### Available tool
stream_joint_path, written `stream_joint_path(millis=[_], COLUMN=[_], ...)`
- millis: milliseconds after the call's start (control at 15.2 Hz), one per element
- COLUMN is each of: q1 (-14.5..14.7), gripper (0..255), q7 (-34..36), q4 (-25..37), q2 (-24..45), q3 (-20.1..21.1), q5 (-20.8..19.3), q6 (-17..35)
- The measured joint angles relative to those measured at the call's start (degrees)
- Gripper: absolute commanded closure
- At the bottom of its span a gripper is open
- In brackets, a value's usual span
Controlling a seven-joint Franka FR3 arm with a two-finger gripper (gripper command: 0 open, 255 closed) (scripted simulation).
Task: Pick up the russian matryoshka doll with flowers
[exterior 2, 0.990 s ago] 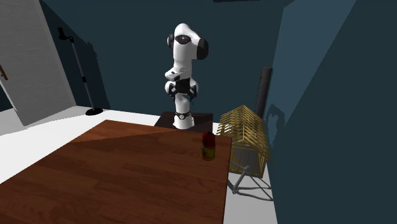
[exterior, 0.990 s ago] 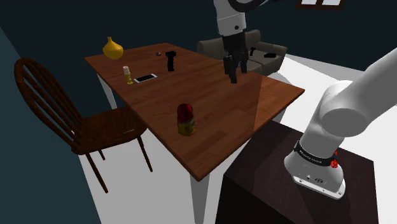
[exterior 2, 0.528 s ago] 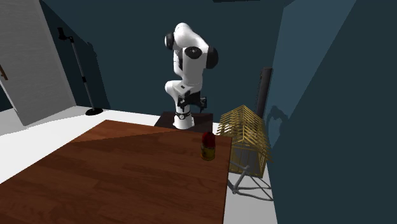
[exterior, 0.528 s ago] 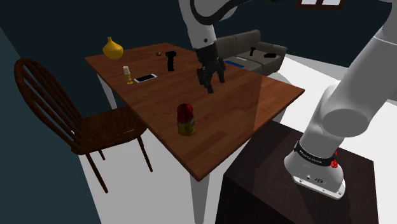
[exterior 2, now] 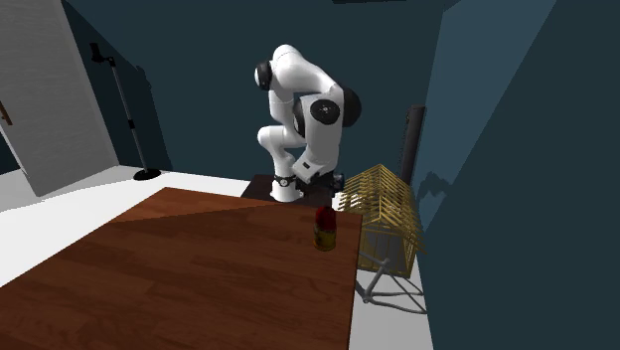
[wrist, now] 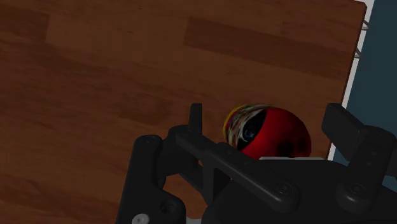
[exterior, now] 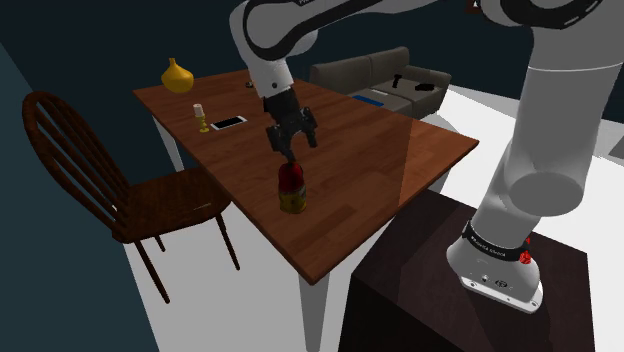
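Gripper [exterior: 292, 150], wide apart, newly above red doll [exterior: 291, 190] on wooden table [exterior: 380, 170]; dark-blue walls [exterior 2: 497, 99].

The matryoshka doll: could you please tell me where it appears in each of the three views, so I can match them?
Shoulder view: the matryoshka doll stands directly under the gripper, near the table's lower-left edge.
Second exterior view: the doll stands near the table's right edge.
Wrist view: its red top lies between the open fingers.
Shared landmark: the table edge beside the doll.
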Motion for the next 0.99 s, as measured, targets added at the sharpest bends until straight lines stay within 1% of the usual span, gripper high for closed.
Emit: stream_joint_path(millis=[66,198,330,660,726,990], q1=[0.54,1.06,1.34,1.51,1.5,1.47], gripper=[0,0,0,0,255,255], q7=[0.74,1.36,1.63,1.56,1.51,1.45], q4=[2.54,5.16,5.33,3.33,3.13,2.96], q2=[2.76,5.64,6.86,8.2,8.25,8.21], q3=[0.25,0.41,0.48,0.4,0.39,0.37], q5=[-0.02,-0.09,-0.17,-0.43,-0.44,-0.45], q6=[-0.37,-0.77,0.12,3.36,3.6,3.84])
